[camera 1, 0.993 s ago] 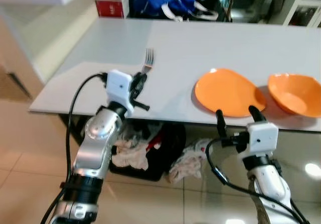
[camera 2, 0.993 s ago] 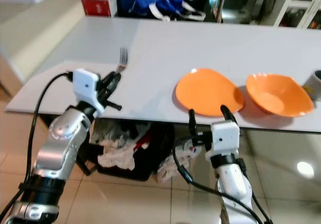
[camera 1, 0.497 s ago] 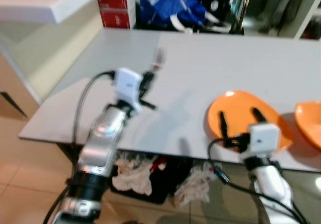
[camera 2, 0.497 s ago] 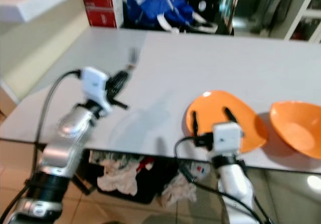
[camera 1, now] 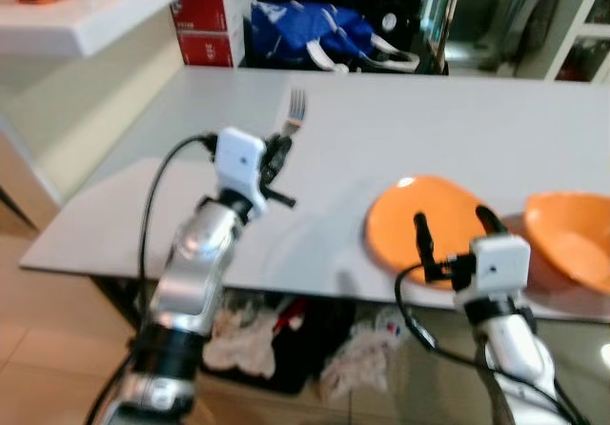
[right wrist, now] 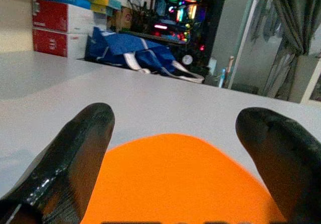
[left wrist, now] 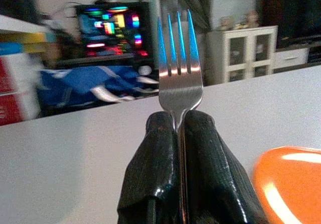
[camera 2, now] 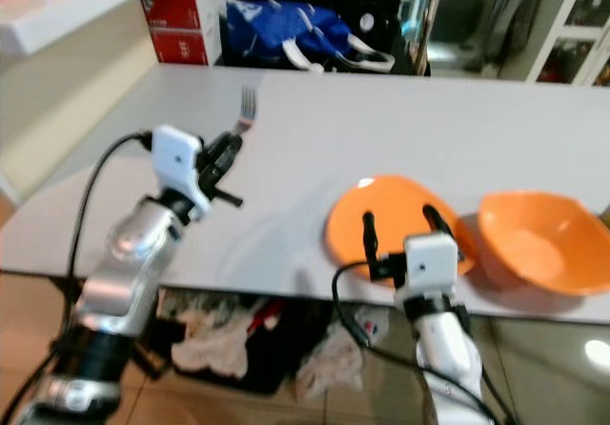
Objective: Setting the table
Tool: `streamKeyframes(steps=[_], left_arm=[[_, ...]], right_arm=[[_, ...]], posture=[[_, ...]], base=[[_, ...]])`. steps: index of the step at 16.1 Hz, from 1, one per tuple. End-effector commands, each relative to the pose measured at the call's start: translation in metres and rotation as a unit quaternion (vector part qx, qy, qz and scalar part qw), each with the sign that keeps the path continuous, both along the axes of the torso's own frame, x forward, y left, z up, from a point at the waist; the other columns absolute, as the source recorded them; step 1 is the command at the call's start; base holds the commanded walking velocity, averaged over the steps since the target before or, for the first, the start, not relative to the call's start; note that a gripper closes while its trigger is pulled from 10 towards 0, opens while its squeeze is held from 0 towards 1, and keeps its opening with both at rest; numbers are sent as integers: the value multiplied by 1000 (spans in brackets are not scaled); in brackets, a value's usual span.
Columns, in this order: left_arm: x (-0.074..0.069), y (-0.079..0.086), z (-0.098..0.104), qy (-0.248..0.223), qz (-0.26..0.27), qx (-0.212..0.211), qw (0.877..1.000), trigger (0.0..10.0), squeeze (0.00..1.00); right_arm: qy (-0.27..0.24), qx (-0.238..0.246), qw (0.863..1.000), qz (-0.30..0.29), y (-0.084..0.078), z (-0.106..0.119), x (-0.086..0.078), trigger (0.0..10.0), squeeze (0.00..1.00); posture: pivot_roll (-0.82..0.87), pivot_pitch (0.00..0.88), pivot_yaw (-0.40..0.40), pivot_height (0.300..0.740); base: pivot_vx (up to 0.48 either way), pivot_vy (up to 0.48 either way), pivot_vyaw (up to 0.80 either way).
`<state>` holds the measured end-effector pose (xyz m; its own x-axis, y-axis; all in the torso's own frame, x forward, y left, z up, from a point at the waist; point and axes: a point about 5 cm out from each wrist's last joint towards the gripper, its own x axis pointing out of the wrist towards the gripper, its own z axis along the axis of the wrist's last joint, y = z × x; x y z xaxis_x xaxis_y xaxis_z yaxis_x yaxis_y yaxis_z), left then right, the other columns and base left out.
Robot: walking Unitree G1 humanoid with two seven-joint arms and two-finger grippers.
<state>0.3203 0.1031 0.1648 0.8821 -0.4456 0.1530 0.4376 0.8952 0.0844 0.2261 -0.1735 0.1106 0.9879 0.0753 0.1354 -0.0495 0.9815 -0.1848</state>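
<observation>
My left gripper (left wrist: 178, 133) is clamped on the fork (left wrist: 178, 71): light, stiff, slippery handle. My right gripper (camera 1: 448, 220) is spread apart over the plate (camera 1: 424, 220) at the table's (camera 1: 381, 120) near edge.

Big pale grey table (camera 1: 381, 130) with a beige tiled floor (camera 1: 38, 349) under it, and a heap of crumpled rags (camera 1: 257, 334) sits below the near edge. At the far end there's a blue bag (camera 1: 310, 30) and red boxes (camera 1: 208, 30), then a white cabinet (left wrist: 241, 50) and grey curtains (right wrist: 288, 28) further back.
</observation>
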Motion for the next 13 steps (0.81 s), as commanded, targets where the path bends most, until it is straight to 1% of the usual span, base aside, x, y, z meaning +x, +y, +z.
streamKeyframes(steps=[1, 4, 5, 6, 8, 9, 11, 13], left_arm=[[3, 3, 5, -8, 8, 5, 1000, 0, 0], [4, 5, 4, -2, 17, 3, 1000, 0, 0], [7, 8, 2, 13, 32, -5, 999, 0, 0], [9, 9, 1, 18, 38, -9, 999, 0, 0], [12, 9, 2, 21, 45, -8, 999, 0, 0], [12, 8, 2, 20, 44, -8, 999, 0, 0], [12, 5, 3, 20, 39, -9, 999, 0, 0], [11, 2, 1, 22, 34, -9, 999, 0, 0]], right_arm=[[-1, 2, 1000, -4, 0, 1, 1, 10000, 0], [-1, 3, 1000, -4, 0, 0, 1, 10000, 0], [-2, 2, 1000, -5, 0, 0, 1, 10000, 0], [-3, 1, 1000, -5, 0, 0, 1, 10000, 0], [-1, -9, 1000, -8, -1, 0, 1, 10000, 0], [-1, -5, 1000, -9, -2, 0, 1, 10000, 0], [-5, 5, 1000, -11, -2, 1, 0, 10000, 0], [-2, 1, 1000, -12, -2, 0, 0, 10000, 0]], posture=[[-143, 0, 30, 740], [-144, 0, 33, 740], [-144, 0, 33, 740], [-144, 0, 33, 740], [-146, 0, 33, 740], [-147, 0, 35, 740], [-151, 0, 36, 740], [-151, 0, 36, 740]], base=[[0, 0, 0], [0, 0, 0], [0, 0, 0], [0, 0, 0], [0, 0, 709], [0, 0, 700], [0, 0, 0], [0, -336, 0]])
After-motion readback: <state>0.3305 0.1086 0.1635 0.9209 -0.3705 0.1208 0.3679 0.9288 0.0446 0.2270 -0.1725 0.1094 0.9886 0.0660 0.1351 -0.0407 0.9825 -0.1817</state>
